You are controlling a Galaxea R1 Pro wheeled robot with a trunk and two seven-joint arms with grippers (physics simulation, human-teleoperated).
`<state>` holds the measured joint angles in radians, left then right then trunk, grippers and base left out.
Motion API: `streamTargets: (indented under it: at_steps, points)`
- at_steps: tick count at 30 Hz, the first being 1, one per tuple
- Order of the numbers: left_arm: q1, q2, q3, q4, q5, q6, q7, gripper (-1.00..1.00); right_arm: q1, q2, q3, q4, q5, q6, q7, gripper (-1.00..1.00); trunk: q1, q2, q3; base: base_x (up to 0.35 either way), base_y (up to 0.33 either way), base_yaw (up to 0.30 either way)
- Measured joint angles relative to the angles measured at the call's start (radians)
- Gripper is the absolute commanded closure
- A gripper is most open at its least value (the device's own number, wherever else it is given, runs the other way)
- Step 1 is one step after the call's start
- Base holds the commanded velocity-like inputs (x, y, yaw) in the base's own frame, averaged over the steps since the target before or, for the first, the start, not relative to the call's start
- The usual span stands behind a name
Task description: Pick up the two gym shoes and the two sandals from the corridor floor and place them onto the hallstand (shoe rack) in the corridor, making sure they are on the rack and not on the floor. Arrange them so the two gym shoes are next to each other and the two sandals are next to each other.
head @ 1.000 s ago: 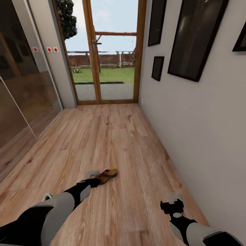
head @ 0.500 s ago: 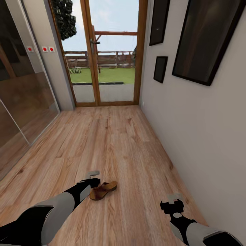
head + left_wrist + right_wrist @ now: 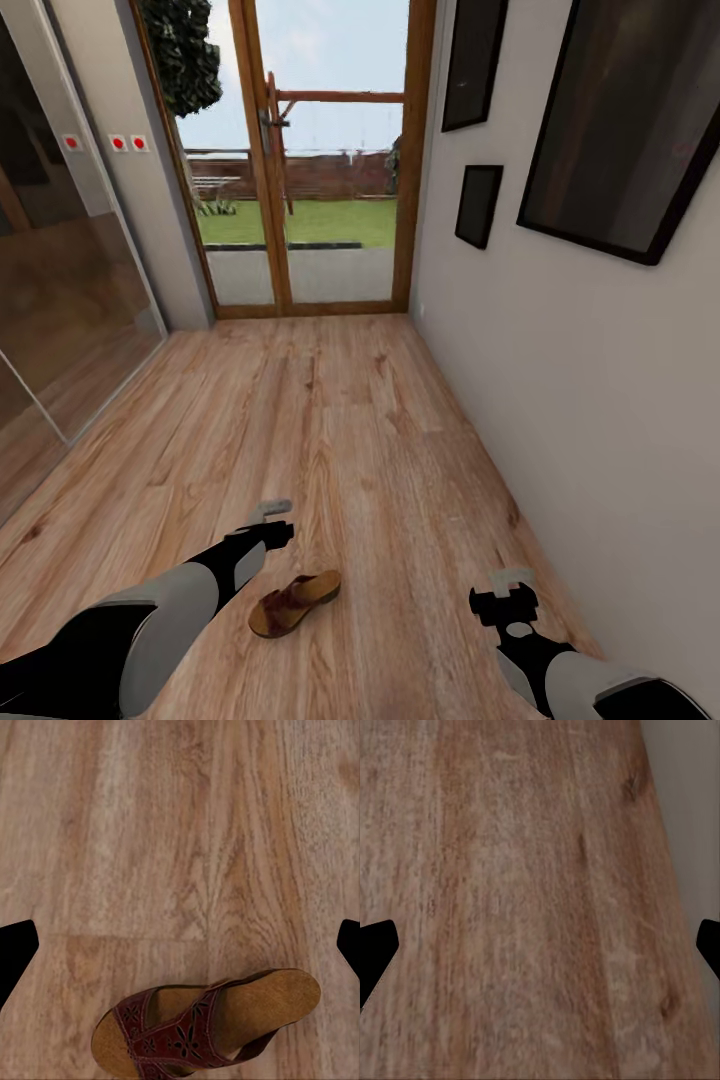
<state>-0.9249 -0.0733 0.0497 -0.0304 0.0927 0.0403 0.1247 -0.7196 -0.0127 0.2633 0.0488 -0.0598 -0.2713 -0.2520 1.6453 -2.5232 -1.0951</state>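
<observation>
- While one brown sandal (image 3: 293, 604) lies flat on the corridor floor (image 3: 340, 430), the left gripper (image 3: 270, 512) hovers just beyond it, jaws wide and empty.
- Near the right wall (image 3: 600, 380), the right gripper (image 3: 508, 580) is spread wide over bare planks.

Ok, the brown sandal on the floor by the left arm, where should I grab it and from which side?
Likely from above with the left gripper, fingers straddling the sandal across its width at the strapped front part. It lies flat, sole down, on the corridor floor, so the raised straps and the sole's side edges give the best hold. The gripper sits just beyond it, open.
</observation>
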Motion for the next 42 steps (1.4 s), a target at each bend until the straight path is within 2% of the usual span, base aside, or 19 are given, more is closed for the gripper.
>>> streamTargets:
  at_steps: [28,42]
  points:
    - [0.0,0.0,0.0,0.0,0.0,0.0,0.0,-1.0,0.0,0.0,-0.003,0.0,0.0,-0.001,0.0,-1.0,0.0,0.0,0.0,0.068,-0.05,0.002]
    - [0.0,0.0,0.0,0.0,0.0,0.0,0.0,-1.0,0.0,0.0,-0.003,0.0,0.0,-0.001,0.0,-1.0,0.0,0.0,0.012,0.003,-0.003,0.178]
